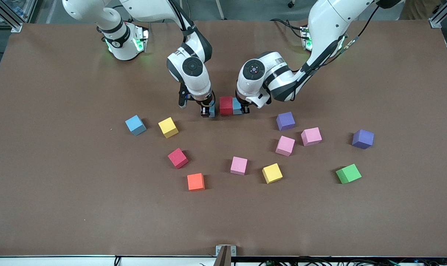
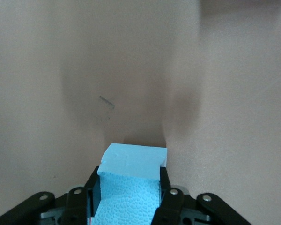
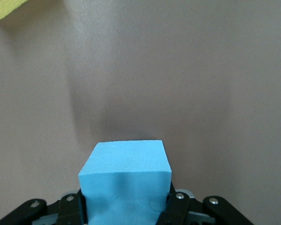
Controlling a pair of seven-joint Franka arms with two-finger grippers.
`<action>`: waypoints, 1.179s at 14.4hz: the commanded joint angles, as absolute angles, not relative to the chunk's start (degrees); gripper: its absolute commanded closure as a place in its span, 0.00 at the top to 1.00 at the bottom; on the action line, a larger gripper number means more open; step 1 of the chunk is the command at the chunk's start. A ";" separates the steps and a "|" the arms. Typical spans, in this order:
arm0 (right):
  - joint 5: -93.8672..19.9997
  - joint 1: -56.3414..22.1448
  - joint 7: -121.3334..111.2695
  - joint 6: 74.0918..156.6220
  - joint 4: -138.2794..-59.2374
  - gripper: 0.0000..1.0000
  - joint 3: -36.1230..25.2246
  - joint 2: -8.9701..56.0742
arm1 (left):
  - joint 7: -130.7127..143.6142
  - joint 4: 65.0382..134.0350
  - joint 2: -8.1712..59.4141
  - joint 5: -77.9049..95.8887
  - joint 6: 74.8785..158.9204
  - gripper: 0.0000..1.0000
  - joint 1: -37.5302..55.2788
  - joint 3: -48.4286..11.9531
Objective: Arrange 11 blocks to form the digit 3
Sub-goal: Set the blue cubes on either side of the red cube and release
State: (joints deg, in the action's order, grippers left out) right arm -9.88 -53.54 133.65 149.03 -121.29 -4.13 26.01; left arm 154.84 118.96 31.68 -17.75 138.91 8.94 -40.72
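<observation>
3 light blue blocks [image 1: 135,125], 2 gripper-held

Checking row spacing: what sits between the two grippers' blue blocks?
Front view: a red block sits between the right gripper and the left gripper, each holding a light blue block; it touches the left one's.

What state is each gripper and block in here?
Left gripper: shut on a light blue block, beside the red block.
Right gripper: shut on another light blue block.
Loose blocks, including green block: resting on the table, untouched.
</observation>
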 commanded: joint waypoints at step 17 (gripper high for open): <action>-10.55 -56.16 136.40 152.14 -123.49 0.00 -4.13 25.75 | 157.85 118.04 32.43 -19.33 137.30 1.00 9.32 -40.52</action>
State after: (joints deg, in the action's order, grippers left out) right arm -9.88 -55.12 134.43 151.15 -122.12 -4.08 25.99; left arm 155.38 118.74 32.74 -17.75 138.79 8.99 -40.55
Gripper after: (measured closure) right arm 0.441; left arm 0.000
